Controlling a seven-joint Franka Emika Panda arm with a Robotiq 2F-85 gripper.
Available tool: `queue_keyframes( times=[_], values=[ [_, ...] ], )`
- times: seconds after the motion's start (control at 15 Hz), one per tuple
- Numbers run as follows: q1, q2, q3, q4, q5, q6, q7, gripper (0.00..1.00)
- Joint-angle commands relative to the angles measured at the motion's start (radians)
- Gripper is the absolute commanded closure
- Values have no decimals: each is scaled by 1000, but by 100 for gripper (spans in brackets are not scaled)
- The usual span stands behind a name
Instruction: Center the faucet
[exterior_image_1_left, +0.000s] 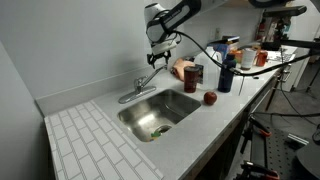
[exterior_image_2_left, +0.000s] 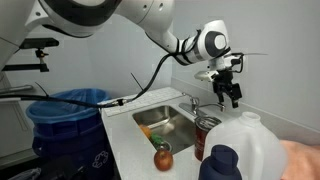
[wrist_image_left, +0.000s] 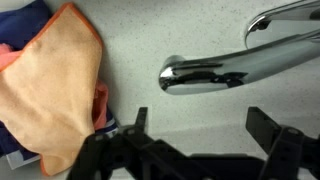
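Note:
The chrome faucet (exterior_image_1_left: 140, 85) stands at the back of the sink (exterior_image_1_left: 158, 110), its spout swung toward the counter side. In the wrist view the spout tip (wrist_image_left: 205, 72) lies over the speckled counter, just above my fingers. My gripper (wrist_image_left: 200, 125) is open and empty, both fingers apart below the spout tip. In both exterior views the gripper (exterior_image_1_left: 163, 55) (exterior_image_2_left: 230, 90) hangs above the spout end, not touching it.
An orange cloth (wrist_image_left: 45, 85) lies beside the spout tip. A red apple (exterior_image_1_left: 210, 97), a dark can (exterior_image_1_left: 193, 76) and a blue bottle (exterior_image_1_left: 226, 73) stand on the counter. A white plastic jug (exterior_image_2_left: 245, 150) is near the camera. A blue bin (exterior_image_2_left: 65, 120) stands beside the counter.

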Motion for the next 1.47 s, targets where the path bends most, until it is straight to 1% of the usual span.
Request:
queue_keyframes(
  times=[0.0,0.53,1.0,1.13,1.4],
  values=[
    [-8,51,-14,81,28,-57,-42,0],
    [-3,-25,-8,-31,18,-112,-128,0],
    [-14,-135,36,-147,65,-139,-240,0],
    [-23,-156,51,-172,94,-173,-283,0],
    [-42,-169,79,-180,165,-290,-359,0]
  ],
)
